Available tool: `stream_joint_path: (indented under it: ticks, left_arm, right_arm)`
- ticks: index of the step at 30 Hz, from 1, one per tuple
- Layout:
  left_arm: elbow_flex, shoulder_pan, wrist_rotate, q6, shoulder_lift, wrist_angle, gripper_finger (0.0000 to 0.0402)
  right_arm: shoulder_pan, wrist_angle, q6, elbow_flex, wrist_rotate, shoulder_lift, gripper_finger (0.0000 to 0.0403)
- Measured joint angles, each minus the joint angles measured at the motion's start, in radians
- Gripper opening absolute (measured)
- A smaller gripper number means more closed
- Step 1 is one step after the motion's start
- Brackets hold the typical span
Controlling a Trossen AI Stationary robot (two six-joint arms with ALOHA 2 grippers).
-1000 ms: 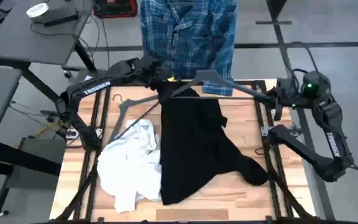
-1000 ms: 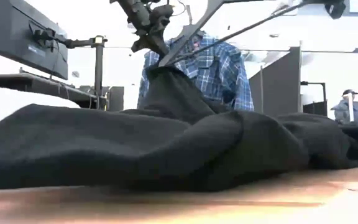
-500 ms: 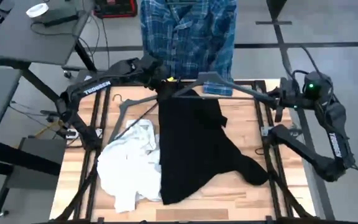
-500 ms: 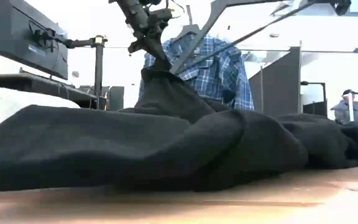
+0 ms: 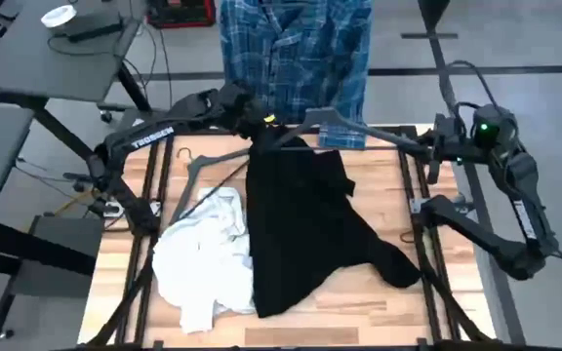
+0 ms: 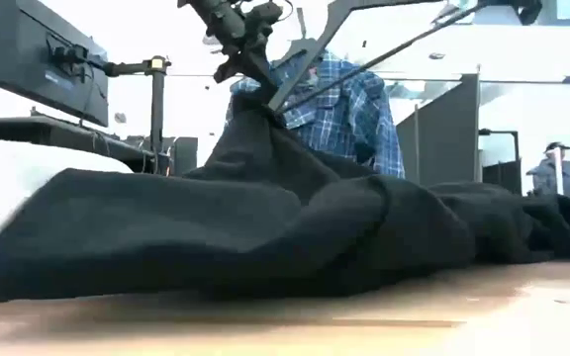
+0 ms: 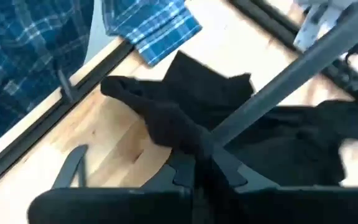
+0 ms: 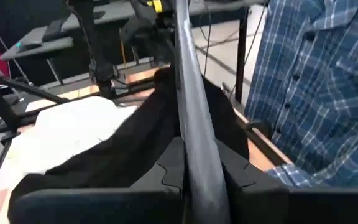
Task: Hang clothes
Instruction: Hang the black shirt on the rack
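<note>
Black top [image 5: 301, 224] — pinched in closed left hand [image 5: 254, 130] — right hand [image 5: 435, 148] clamps hanger [image 5: 349, 129].

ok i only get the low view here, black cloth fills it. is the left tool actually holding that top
Observer: Yes. The left tool is shut on the black top, pinching its upper edge beside the hanger.
Operator: and who has the hanger
Observer: The right tool is shut on one end of it, at the table's right edge.
Operator: anything else on the table
Observer: A white top lies crumpled left of the black one, and a second hanger lies flat near the left arm.
</note>
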Motion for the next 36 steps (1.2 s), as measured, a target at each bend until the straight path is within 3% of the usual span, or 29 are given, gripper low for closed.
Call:
stream_joint_path:
  ticks: [5,12,16,23,36]
  left_arm:
    - [0.0,-0.001,0.036,-0.023,-0.001,0.054,0.0]
    - [0.03,-0.01,0.055,-0.035,-0.013,0.083,0.0]
    - [0.077,-0.011,0.055,-0.028,-0.014,0.078,0.0]
    - [0.16,-0.027,0.055,-0.004,-0.014,0.087,0.0]
    - [0.195,-0.045,0.053,0.004,-0.014,0.107,0.0]
  right_arm:
    - [0.043,0.004,-0.017,0.0,-0.003,0.045,0.0029]
    - [0.082,0.216,0.015,0.0,-0.008,0.053,0.0028]
    - [0.085,0.21,0.012,-0.001,-0.024,0.076,0.0028]
    - [0.114,0.258,0.034,-0.068,-0.068,0.133,0.0028]
    - [0.211,0.581,0.165,-0.248,-0.07,0.238,0.0028]
